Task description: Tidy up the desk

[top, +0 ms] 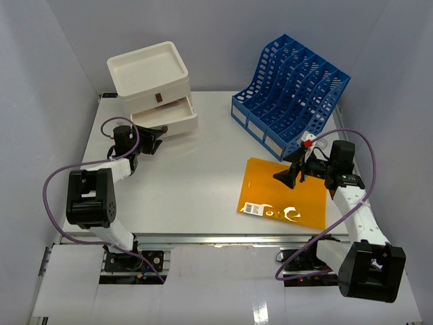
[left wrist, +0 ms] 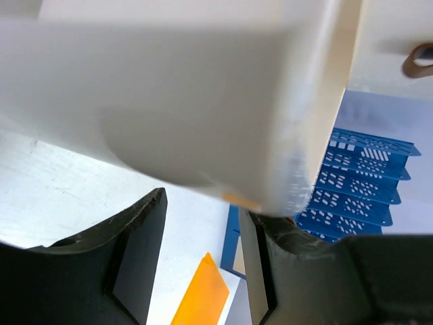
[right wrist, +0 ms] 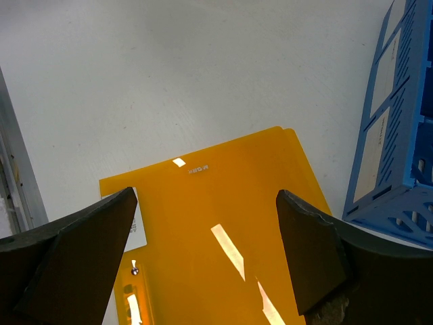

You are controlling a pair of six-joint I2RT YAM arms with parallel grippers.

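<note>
Right pincer spread wide above orange folder, which lies flat on near-right of surface; thin sheet, grasp may slip. Left pincer parted, empty, at open drawer; could shove drawer box.

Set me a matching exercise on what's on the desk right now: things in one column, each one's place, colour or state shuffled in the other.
Things:
1. drawer box
2. file rack
3. folder
4. right tool

Descriptions:
A. blue, back right
B. open, above the folder
C. orange, lying flat, front right
D. white, one drawer pulled out

Pairs: 1-D, 2-A, 3-C, 4-B
</note>
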